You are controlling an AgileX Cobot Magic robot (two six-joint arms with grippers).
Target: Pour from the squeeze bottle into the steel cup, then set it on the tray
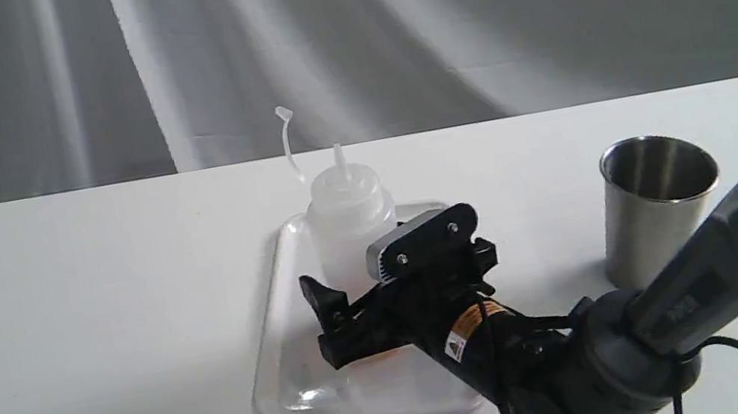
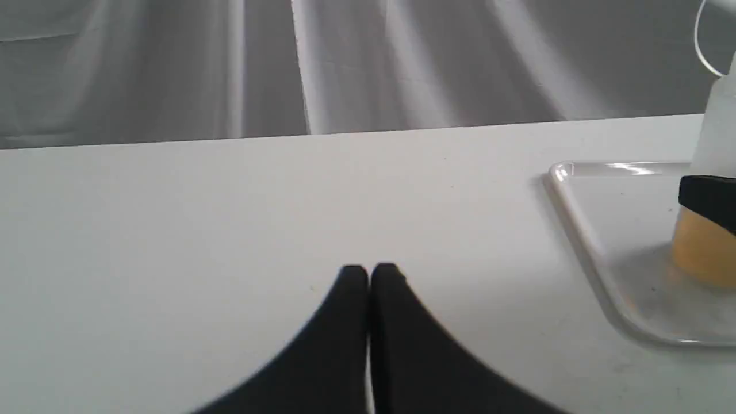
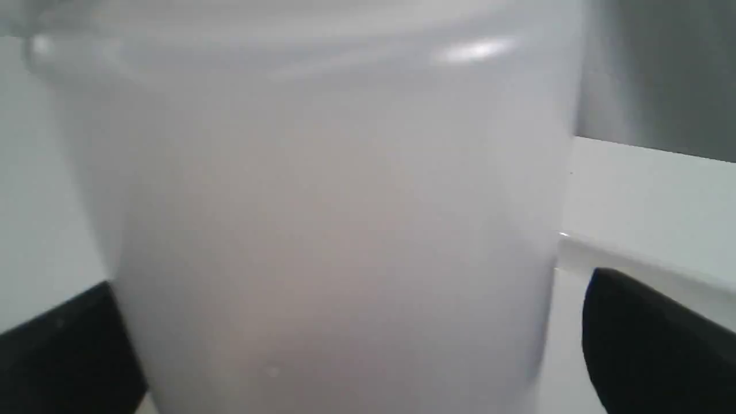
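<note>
The squeeze bottle stands upright on the white tray, its cap strap curling up behind the nozzle. Amber liquid shows at the bottle's base in the left wrist view. My right gripper is open around its lower body. In the right wrist view the bottle fills the space between the fingers, and a gap shows beside one of them. The steel cup stands upright on the table, right of the tray. My left gripper is shut and empty, well above bare table some way from the tray.
The white table runs back to a grey draped cloth. My right arm reaches in from the lower right, passing in front of the cup. Its cable hangs near the table's front edge.
</note>
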